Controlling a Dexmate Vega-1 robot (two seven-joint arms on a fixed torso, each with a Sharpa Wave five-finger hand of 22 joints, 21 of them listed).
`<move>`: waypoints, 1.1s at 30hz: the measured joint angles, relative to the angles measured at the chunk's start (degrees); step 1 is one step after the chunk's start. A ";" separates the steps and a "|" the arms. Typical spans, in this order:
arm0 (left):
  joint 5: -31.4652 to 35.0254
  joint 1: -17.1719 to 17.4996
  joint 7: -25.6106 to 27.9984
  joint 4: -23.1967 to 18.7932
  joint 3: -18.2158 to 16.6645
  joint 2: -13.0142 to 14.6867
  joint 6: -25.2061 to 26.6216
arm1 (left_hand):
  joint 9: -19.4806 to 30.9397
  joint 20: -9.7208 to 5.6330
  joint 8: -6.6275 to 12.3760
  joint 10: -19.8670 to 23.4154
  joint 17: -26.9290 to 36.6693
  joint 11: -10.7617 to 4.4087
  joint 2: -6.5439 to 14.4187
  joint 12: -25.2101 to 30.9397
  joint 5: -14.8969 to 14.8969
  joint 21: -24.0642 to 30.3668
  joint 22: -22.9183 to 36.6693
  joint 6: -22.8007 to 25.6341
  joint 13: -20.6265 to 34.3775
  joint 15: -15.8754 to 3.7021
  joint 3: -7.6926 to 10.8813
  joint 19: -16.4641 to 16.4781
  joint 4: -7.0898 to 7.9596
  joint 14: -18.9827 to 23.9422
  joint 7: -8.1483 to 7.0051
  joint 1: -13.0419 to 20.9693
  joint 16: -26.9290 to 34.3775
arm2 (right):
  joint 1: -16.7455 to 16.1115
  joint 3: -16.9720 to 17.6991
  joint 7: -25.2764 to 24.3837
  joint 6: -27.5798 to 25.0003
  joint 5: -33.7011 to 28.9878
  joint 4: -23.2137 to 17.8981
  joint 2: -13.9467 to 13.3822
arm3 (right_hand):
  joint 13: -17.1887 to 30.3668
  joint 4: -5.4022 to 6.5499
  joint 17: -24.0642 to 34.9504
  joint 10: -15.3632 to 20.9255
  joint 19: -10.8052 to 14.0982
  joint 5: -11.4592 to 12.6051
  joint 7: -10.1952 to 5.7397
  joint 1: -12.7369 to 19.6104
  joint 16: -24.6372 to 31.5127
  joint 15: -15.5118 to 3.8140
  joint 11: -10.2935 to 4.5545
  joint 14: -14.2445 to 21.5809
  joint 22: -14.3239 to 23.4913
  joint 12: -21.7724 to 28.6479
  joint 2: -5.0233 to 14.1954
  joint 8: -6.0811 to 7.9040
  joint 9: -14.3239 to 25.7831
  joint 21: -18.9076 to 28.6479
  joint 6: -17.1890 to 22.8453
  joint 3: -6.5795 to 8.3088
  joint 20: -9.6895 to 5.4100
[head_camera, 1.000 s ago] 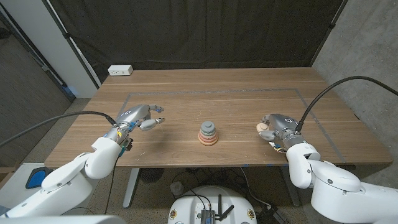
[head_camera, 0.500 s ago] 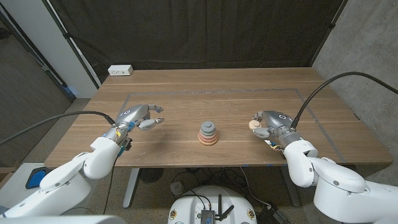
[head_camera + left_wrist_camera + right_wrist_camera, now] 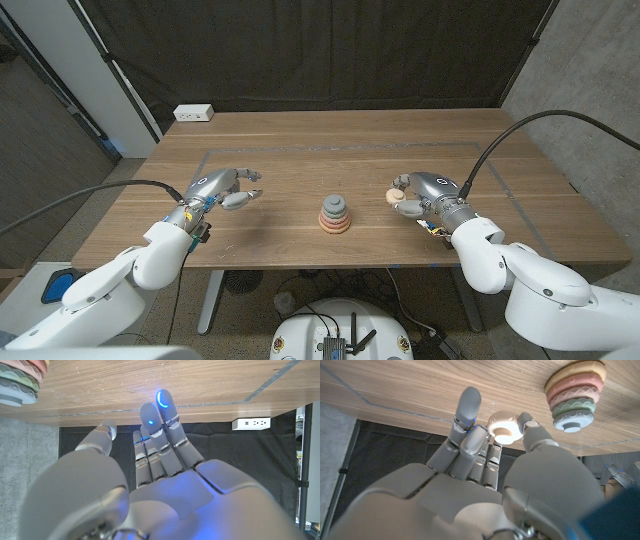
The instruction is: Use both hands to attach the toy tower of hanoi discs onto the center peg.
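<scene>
Discs (image 3: 335, 215) stack upright on the peg near the tabletop's front edge, midway between the hands. Left hand (image 3: 222, 187) hovers released; right hand (image 3: 413, 192), nearer the stack, pinches a small cream disc (image 3: 396, 193) beside its top.

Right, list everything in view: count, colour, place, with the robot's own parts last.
Stack of toy Hanoi discs: one stack, grey on top, then green, pink and orange layers, near the table's front edge, midway across.
Small cream ring-shaped disc: one, pinched in the right hand, to the stack's right.
Wooden table: one, brown, with a thin taped rectangle outline.
White power strip: one, at the table's far left corner.
Black curtain: one, behind the table.
Left hand: grey, fingers apart, holding nothing, left of the stack.
Right hand: grey, holding the cream disc, right of the stack.
</scene>
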 measured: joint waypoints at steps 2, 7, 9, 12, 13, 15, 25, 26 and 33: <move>0.05 0.00 -0.01 0.00 0.00 0.00 0.03 | 0.00 0.00 0.00 0.00 -0.01 0.00 0.00 0.00 0.00 0.00 0.00 0.00 0.00 0.00 0.00 0.00 0.00 0.00 0.00 0.00 0.14 | -0.08 0.48 0.00 0.00 0.00 0.32 0.32 | 0.10 0.00 0.19 0.11 0.20 0.00 0.00 0.00 0.00 0.00 0.10 0.00 0.01 0.00 0.00 -0.02 -0.07 0.00 0.19 0.00 -0.20; 0.34 0.16 -0.24 -0.40 -0.14 -0.03 0.16 | 0.00 0.00 0.00 0.00 -0.12 0.00 0.00 0.00 0.00 0.00 0.00 0.00 -0.27 -0.02 0.00 0.61 0.00 0.43 0.00 0.00 0.22 | -0.24 1.29 3.29 4.16 -2.79 1.00 1.15 | 0.40 0.00 0.31 0.10 0.30 -0.17 0.00 0.00 0.00 0.00 0.10 0.00 0.01 -0.04 0.00 -0.16 -0.12 0.00 0.19 0.00 -0.30; 0.47 0.23 -0.29 -0.51 -0.21 -0.07 0.18 | 0.00 0.00 0.00 0.00 -0.16 0.00 0.00 0.00 0.00 -0.01 0.00 0.00 -0.27 -0.02 0.09 0.61 -0.10 0.43 0.00 0.00 0.22 | -0.31 1.59 4.51 5.26 -3.92 1.22 1.57 | 0.52 0.00 0.30 0.10 0.30 -0.18 -0.11 0.32 0.00 0.00 0.10 0.00 0.01 -0.05 -0.32 -0.22 -0.12 0.00 0.30 0.00 -0.30; 0.62 0.25 -0.36 -0.54 -0.23 -0.09 0.19 | 0.00 0.00 0.00 0.00 -0.16 0.00 0.00 0.00 0.00 0.21 0.00 0.00 -0.28 -0.21 0.24 0.61 -0.24 0.62 -0.01 0.00 0.42 | -0.40 2.04 4.88 5.60 -4.26 1.46 2.20 | 0.65 0.02 0.31 0.11 0.51 -0.18 -0.11 0.39 0.00 0.00 0.10 0.00 0.01 -0.05 -0.39 -0.23 -0.12 0.00 0.30 0.02 -0.09; 0.68 0.33 -0.41 -0.70 -0.33 -0.16 0.19 | 0.00 0.00 0.00 0.00 -0.16 0.00 0.00 0.00 0.00 0.21 0.00 0.00 -0.27 -0.21 0.24 0.61 -0.24 0.61 -0.01 0.00 0.42 | -0.47 2.25 6.88 6.91 -6.09 1.56 2.44 | 0.65 0.02 0.30 0.10 0.74 -0.18 -0.11 0.39 0.00 0.00 0.10 0.00 0.01 -0.06 -0.39 -0.23 -0.12 0.00 0.30 0.02 -0.27; 0.74 0.37 -0.45 -0.74 -0.40 -0.19 0.20 | 0.00 0.00 0.00 0.00 -0.16 0.00 0.00 0.00 0.00 0.21 0.00 0.00 -0.27 -0.21 0.24 0.61 -0.24 0.61 -0.01 0.00 0.42 | -0.56 2.60 7.81 7.60 -7.00 1.69 2.83 | 0.84 0.02 0.30 0.10 0.92 -0.22 -0.11 0.39 0.00 0.00 0.10 -0.01 0.09 -0.06 -0.39 -0.23 -0.12 0.00 0.30 0.02 -0.29; 1.41 0.18 -0.25 -0.78 -0.17 -0.63 0.37 | -0.01 0.00 0.00 -0.01 -0.16 0.00 0.00 0.00 0.00 0.19 -0.05 0.00 -0.55 -0.21 0.23 0.60 -0.24 0.61 -0.01 0.00 0.41 | -1.47 5.47 11.66 11.12 -10.06 2.60 4.56 | 1.18 0.02 0.30 0.10 0.92 -0.35 -0.21 0.39 0.00 0.01 0.09 -0.01 0.30 -0.26 -0.39 -0.45 -0.10 0.00 0.39 0.02 -0.29; 1.59 0.18 -0.10 -0.78 -0.17 -0.63 0.54 | -0.01 0.00 0.00 -0.01 -0.16 0.00 0.00 0.00 0.00 0.19 -0.01 0.01 -0.55 -0.21 0.23 0.60 -0.24 0.61 -0.01 0.00 0.41 | -1.61 5.90 11.66 11.12 -10.06 2.84 4.75 | 1.17 0.02 0.30 0.10 0.92 -0.39 -0.21 0.39 0.00 0.01 0.09 -0.01 0.30 -0.27 -0.39 -0.45 -0.10 0.00 0.39 0.02 -0.29; 2.45 -0.84 1.17 -0.89 2.29 -1.84 1.82 | -0.01 0.00 0.00 -0.01 -0.22 0.01 -0.01 -0.26 0.00 0.18 0.02 0.01 -0.55 -0.21 0.23 0.60 -0.24 0.61 -0.01 -0.01 0.40 | -2.13 8.09 14.67 18.49 -10.70 4.60 5.90 | 1.17 0.02 0.30 0.10 0.91 -0.40 -0.21 0.67 0.00 0.01 0.09 -0.01 0.30 -0.27 -0.67 -0.45 -0.09 0.00 0.39 0.02 -0.29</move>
